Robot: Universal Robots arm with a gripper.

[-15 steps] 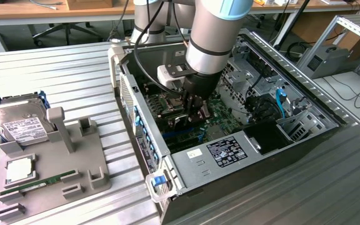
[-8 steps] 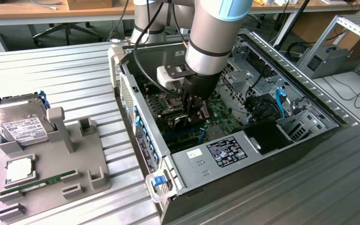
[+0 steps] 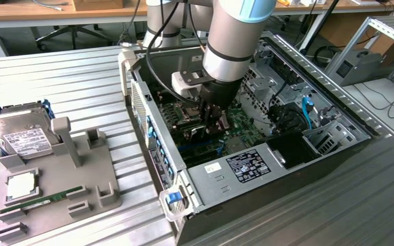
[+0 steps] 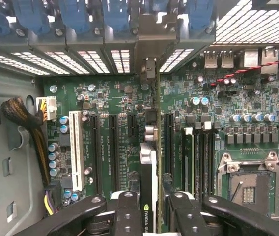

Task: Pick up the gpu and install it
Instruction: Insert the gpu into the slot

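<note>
While the arm reaches down into the open computer case, the pincer is clamped on the gpu. The card stands on edge between the fingers, over the green motherboard and its row of long black slots. Its bracket end points toward the blue clips at the case's rear. Whether it is seated cannot be told. On the worktop, at the exterior view's left, a grey holder carries a hard drive and a memory stick.
</note>
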